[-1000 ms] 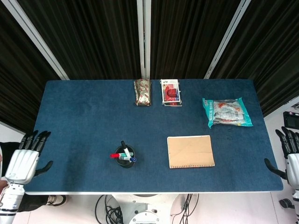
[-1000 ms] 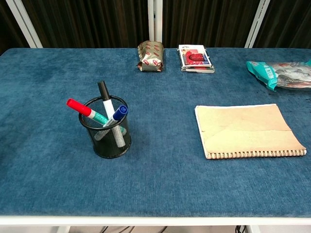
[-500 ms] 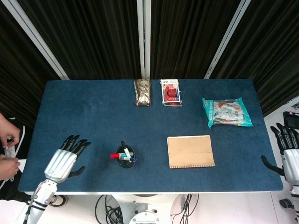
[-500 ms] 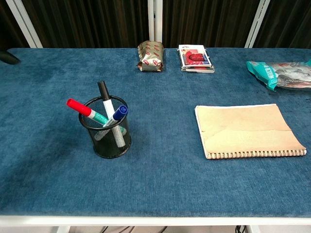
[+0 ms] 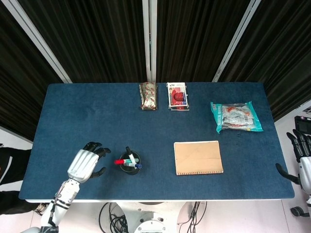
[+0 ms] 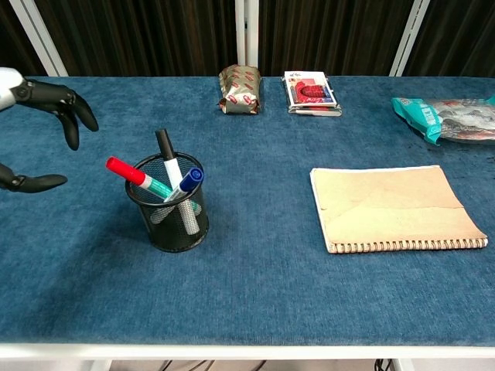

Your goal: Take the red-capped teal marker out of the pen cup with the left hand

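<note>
A black mesh pen cup [image 6: 172,224] [image 5: 130,160] stands on the blue table near its front, left of centre. The red-capped teal marker [image 6: 138,176] [image 5: 121,161] leans out of it to the left, beside a black-capped and a blue-capped marker [image 6: 188,181]. My left hand [image 5: 87,163] [image 6: 39,124] hovers just left of the cup with fingers spread and thumb apart, holding nothing, a short gap from the red cap. My right hand [image 5: 302,158] hangs open off the table's right edge, seen only in the head view.
A tan spiral notebook [image 5: 198,157] [image 6: 394,207] lies right of the cup. At the back are a brown snack packet [image 5: 148,95], a red-and-white box [image 5: 177,95] and, to the right, a teal snack bag [image 5: 236,116].
My left hand has swung in from beyond the table's left edge to just beside the pen cup. The right hand has barely shifted. A person's hands seen at far left are gone.
</note>
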Controlling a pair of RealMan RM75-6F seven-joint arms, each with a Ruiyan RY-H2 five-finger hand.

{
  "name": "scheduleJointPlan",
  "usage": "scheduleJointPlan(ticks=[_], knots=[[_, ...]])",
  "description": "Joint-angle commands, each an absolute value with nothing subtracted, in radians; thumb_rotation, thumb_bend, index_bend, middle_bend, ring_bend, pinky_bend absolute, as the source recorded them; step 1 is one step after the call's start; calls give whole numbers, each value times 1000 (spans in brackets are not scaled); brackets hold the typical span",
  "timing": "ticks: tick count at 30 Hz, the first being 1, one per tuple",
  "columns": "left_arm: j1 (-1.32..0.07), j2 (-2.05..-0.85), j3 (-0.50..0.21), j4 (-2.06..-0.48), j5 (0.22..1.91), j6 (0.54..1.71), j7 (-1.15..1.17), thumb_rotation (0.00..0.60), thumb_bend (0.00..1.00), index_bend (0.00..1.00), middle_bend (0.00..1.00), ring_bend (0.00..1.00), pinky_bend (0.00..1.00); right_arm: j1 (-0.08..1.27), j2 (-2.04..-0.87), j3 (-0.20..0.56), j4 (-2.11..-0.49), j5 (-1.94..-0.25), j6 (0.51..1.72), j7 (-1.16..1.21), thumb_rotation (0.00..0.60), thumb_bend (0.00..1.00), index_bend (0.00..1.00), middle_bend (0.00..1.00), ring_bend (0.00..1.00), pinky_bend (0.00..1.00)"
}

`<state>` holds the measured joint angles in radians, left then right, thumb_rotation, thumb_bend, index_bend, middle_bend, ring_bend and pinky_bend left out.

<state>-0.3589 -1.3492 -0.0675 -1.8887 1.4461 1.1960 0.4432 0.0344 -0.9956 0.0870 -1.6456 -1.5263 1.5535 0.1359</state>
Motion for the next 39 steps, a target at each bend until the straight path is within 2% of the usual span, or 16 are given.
scheduleJointPlan(ticks=[1, 18, 27, 32, 39], knots=[[-368, -1363, -69, -1887, 1439, 1192, 451, 600, 253, 337, 427, 226, 234, 35, -994, 86, -1650, -1526, 1550, 133, 600, 176, 0, 0, 0, 0], [-416, -1437, -66, -1876, 1397, 1162, 502, 600, 305, 395, 430, 231, 233, 30, -971, 76, -1667, -1515, 1535, 143, 600, 176, 0, 0, 0, 0], [-438, -1456, -75, -1883, 1366, 1161, 540, 600, 317, 411, 469, 271, 233, 31, -964, 73, -1669, -1504, 1519, 152, 600, 176, 0, 0, 0, 0], [-442, -1477, -77, -1870, 1363, 1175, 540, 600, 329, 466, 543, 331, 252, 31, -963, 74, -1665, -1497, 1514, 157, 600, 177, 0, 0, 0, 0], [-452, -1499, -78, -1844, 1358, 1178, 533, 600, 328, 499, 564, 353, 261, 31, -963, 74, -1662, -1494, 1511, 161, 600, 177, 0, 0, 0, 0]])
